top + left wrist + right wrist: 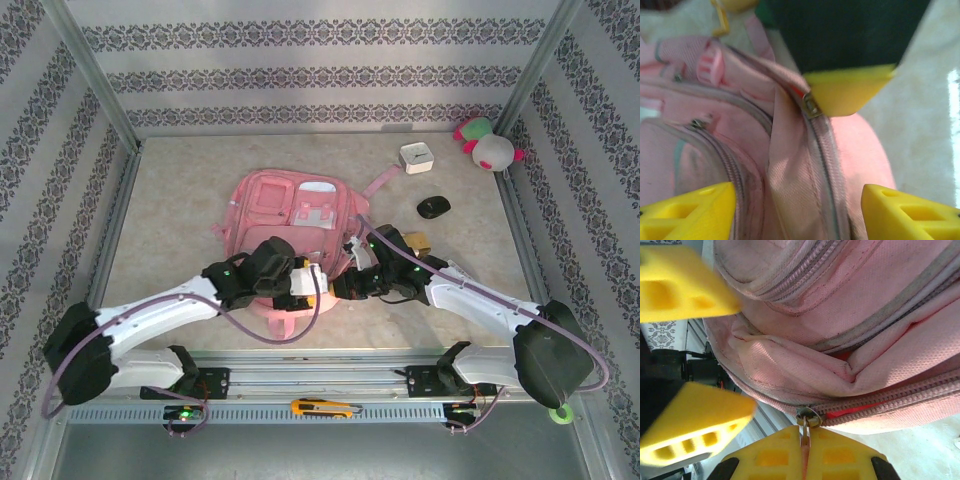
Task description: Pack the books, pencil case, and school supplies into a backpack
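Backpack [850, 305], zip pull [806, 419] between right fingers [842, 457]

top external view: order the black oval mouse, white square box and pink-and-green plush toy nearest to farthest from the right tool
From the right tool, pinching the zipper pull of the pink fabric backpack:
1. Black oval mouse, beyond it to the right.
2. White square box, farther back.
3. Pink-and-green plush toy, far right corner.
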Motion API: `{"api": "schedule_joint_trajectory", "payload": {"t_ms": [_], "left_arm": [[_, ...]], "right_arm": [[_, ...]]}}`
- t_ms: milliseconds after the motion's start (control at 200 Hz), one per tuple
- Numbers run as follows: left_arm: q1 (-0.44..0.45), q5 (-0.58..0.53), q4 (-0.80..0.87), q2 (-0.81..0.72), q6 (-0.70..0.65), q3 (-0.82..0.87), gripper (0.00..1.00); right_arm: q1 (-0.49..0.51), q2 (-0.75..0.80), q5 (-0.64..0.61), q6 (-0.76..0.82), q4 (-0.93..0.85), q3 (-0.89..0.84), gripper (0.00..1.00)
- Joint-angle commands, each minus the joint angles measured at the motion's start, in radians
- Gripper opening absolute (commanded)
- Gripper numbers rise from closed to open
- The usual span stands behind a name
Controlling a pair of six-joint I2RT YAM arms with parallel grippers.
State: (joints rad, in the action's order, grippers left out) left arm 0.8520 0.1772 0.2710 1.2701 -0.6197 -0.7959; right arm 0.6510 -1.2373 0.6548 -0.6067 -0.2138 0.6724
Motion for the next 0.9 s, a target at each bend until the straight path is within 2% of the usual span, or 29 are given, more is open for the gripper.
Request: {"api": "schedule_joint_trajectory", "payload": {"t_ms": [0, 120, 155, 215, 350, 440, 535, 764, 864, 894], "left_arm": [[0.013, -0.093, -0.056, 0.034, 0.019, 0.007, 0.57], [0.008, -0.052, -0.03, -0.024, -0.02, 0.046, 0.12], [0.001, -0.031, -0.016, -0.051, -0.033, 0.061, 0.06], [-0.02, 0.015, 0.029, -0.092, -0.054, 0.076, 0.0], [-0.061, 0.068, 0.118, -0.168, -0.088, 0.087, 0.0], [-0.082, 0.123, 0.143, -0.226, -0.117, 0.105, 0.0], [-0.09, 0.185, 0.17, -0.271, -0.15, 0.114, 0.0], [-0.091, 0.247, 0.191, -0.301, -0.154, 0.126, 0.0], [-0.092, 0.231, 0.178, -0.304, -0.137, 0.125, 0.0], [-0.093, 0.224, 0.173, -0.305, -0.13, 0.125, 0.03]], "right_arm": [[0.006, 0.036, 0.028, -0.01, 0.059, 0.033, 0.0], [-0.039, 0.061, 0.04, -0.022, 0.068, 0.01, 0.0], [-0.063, 0.065, 0.044, -0.024, 0.07, -0.002, 0.0], [-0.111, 0.07, 0.056, -0.025, 0.072, -0.019, 0.0], [-0.245, 0.061, 0.062, -0.002, 0.073, -0.049, 0.0], [-0.347, 0.025, 0.018, 0.023, 0.078, -0.054, 0.0], [-0.43, -0.035, -0.002, 0.018, 0.157, -0.048, 0.0], [-0.449, -0.2, -0.039, 0.031, 0.256, 0.045, 0.0], [-0.443, -0.21, -0.029, 0.034, 0.258, 0.051, 0.0], [-0.439, -0.2, -0.028, 0.036, 0.253, 0.049, 0.0]]}}
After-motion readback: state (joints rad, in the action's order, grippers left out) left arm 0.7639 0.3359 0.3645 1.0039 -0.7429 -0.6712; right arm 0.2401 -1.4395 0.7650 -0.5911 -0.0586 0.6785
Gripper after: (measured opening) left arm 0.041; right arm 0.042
